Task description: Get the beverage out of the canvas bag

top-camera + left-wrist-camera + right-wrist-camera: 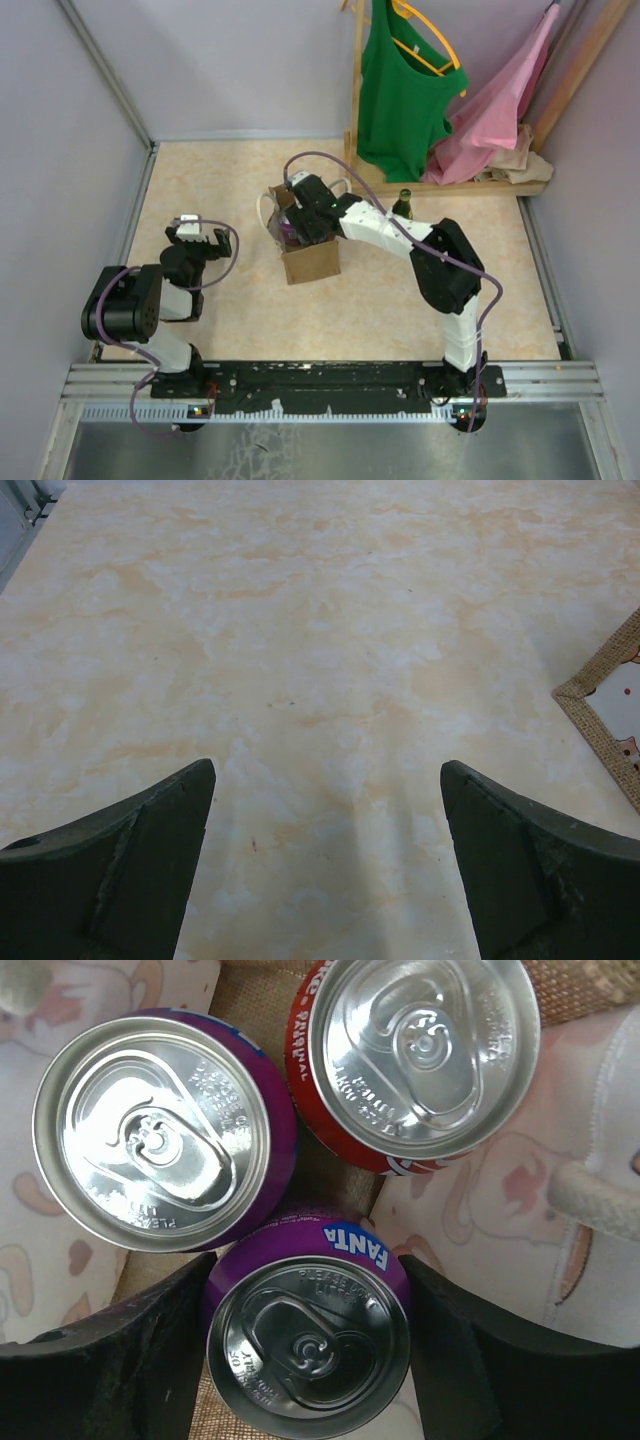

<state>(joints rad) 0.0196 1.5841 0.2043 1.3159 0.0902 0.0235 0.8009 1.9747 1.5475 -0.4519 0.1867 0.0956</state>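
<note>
1. Three cans are standing upright inside the canvas bag (312,262), which is sitting mid-table. The right gripper (305,1265) is reaching down into the bag's mouth, jaws bracketing the near purple Fanta can (310,1345). Whether its pads are pressing the can or only sitting just beside it, I cannot tell.
2. Left gripper (328,780) is hanging spread wide over the bare table (300,630), holding nothing, well apart from the bag. Nothing is bracing the bag.
3. Risk: the bag is looking light and unrestrained, so a straight pull is likely lifting or tipping it along with the can.
4. Risk: the white loop handle (590,1195) is lying near the right-hand finger and could be catching on it during withdrawal.
5. Risk: the second purple can (160,1135) and the red can (425,1055) are crowding the target. A tilted pull is likely rubbing them and toppling one.
6. Risk: the fingers are appearing to meet the can high on smooth metal, so a weak pinch is inviting a slip back into the bag.
</note>
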